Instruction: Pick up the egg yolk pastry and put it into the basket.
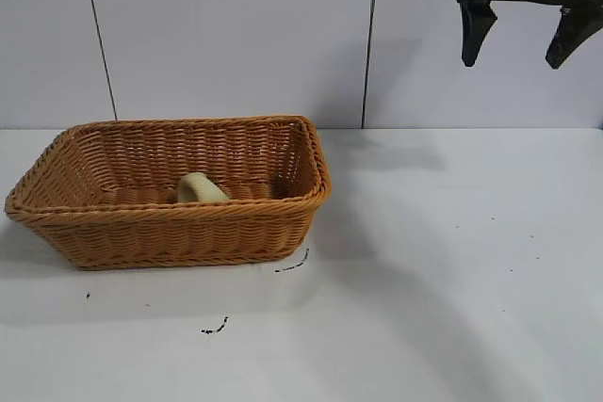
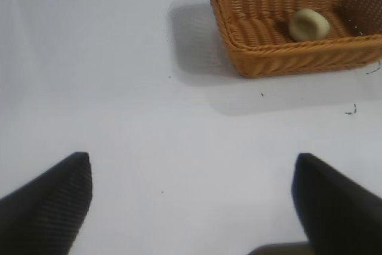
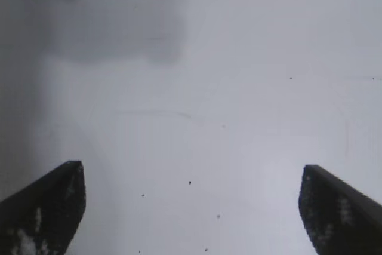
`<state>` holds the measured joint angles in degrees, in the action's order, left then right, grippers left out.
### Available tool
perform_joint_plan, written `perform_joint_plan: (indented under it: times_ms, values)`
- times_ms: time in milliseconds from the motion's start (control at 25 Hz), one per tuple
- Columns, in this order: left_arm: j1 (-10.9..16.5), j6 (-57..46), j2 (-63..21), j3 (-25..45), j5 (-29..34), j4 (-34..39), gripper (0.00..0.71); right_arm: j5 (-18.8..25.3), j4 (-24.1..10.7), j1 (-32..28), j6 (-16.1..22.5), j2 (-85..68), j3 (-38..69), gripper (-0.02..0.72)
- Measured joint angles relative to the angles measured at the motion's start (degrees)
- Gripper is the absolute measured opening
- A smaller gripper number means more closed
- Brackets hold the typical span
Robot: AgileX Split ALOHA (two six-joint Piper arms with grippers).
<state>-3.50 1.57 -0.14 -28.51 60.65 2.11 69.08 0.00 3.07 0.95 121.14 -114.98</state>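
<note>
The egg yolk pastry is a pale cream-yellow puck lying tilted on the floor of the orange-brown wicker basket, near its front wall. It also shows in the left wrist view inside the basket. My right gripper hangs open and empty high at the upper right, far from the basket; in its own view the right gripper sees only bare table. My left gripper is open and empty over the white table, well away from the basket. It is out of the exterior view.
The white table carries small dark specks and scuff marks in front of the basket. A white panelled wall stands behind the table.
</note>
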Motion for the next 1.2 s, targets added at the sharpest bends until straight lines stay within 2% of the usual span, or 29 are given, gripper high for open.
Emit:
perform_joint_plan:
  times_ms: [560, 720, 1000, 1200]
  values:
    - [0.0, 0.0, 0.0, 0.0, 0.0, 0.0, 0.693, 0.2, 0.0, 0.0, 0.2, -44.8, 53.6, 0.695]
    - [0.0, 0.0, 0.0, 0.0, 0.0, 0.0, 0.693, -2.1, 0.0, 0.0, 0.2, -58.8, 66.9, 0.696]
    - [0.0, 0.0, 0.0, 0.0, 0.0, 0.0, 0.693, -9.0, 0.8, 0.0, 0.2, -82.8, 83.6, 0.696]
    - [0.0, 0.0, 0.0, 0.0, 0.0, 0.0, 0.693, -10.2, 1.0, 0.0, 0.2, -98.6, 86.6, 0.696]
